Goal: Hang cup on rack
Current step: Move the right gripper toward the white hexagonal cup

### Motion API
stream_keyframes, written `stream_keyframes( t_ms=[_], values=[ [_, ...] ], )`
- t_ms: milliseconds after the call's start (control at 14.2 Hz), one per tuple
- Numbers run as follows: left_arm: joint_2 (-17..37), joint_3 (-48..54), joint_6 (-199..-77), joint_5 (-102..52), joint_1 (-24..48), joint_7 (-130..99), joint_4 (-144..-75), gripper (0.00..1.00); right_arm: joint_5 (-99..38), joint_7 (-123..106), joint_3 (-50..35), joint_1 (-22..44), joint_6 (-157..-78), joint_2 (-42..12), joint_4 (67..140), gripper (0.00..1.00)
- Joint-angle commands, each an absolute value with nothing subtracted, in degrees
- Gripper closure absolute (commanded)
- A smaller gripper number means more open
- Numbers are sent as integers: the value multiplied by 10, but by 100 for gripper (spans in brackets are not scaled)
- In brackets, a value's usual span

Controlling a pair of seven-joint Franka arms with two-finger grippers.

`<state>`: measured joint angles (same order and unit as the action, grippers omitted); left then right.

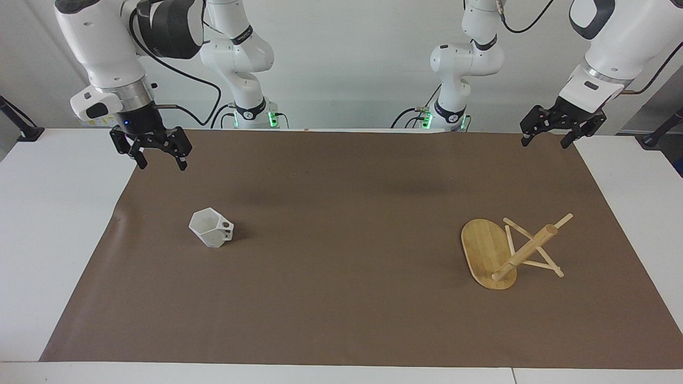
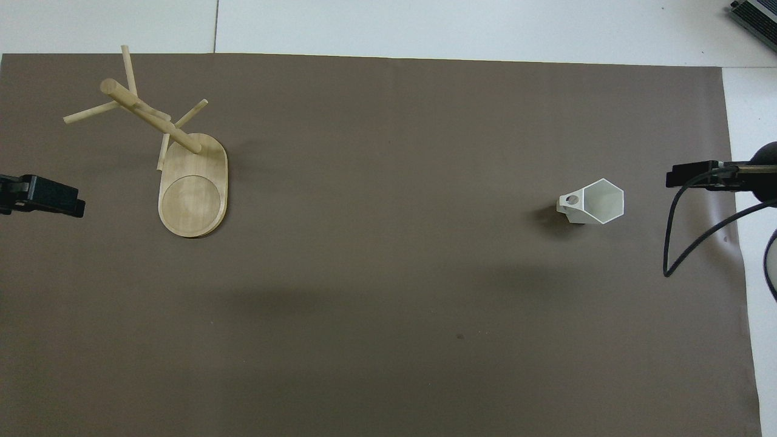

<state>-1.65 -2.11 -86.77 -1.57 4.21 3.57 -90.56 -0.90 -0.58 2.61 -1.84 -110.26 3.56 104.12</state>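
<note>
The white faceted cup (image 1: 212,228) stands upright on the brown mat toward the right arm's end, its handle pointing toward the left arm's end; it also shows in the overhead view (image 2: 598,201). The bamboo rack (image 1: 493,253) stands upright toward the left arm's end, with its post and pegs (image 2: 145,115) at the end of its base farther from the robots. My right gripper (image 1: 162,165) (image 2: 698,176) is open and empty, in the air over the mat's edge at the right arm's end, apart from the cup. My left gripper (image 1: 544,143) is open and empty and waits over the mat's edge at the left arm's end.
The brown mat (image 1: 341,298) covers most of the white table (image 1: 48,240). A black cable (image 2: 686,243) hangs from the right arm over the mat's edge. A dark device (image 2: 756,15) lies at the table's corner farthest from the robots.
</note>
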Motion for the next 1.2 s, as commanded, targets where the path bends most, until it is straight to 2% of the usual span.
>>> stream_keyframes(
  t_ms=[0, 633, 1125],
  values=[
    [-21, -17, -862, -9, 38, 31, -911, 0, -6, -11, 23, -21, -1163, 41, 1095, 0],
    [-21, -18, -861, -9, 38, 31, -911, 0, -6, -17, 19, -21, -1296, -51, 1137, 0],
    [-21, -18, -861, -9, 38, 31, -911, 0, -5, -46, 19, -21, -1331, -91, 1148, 0]
  ],
)
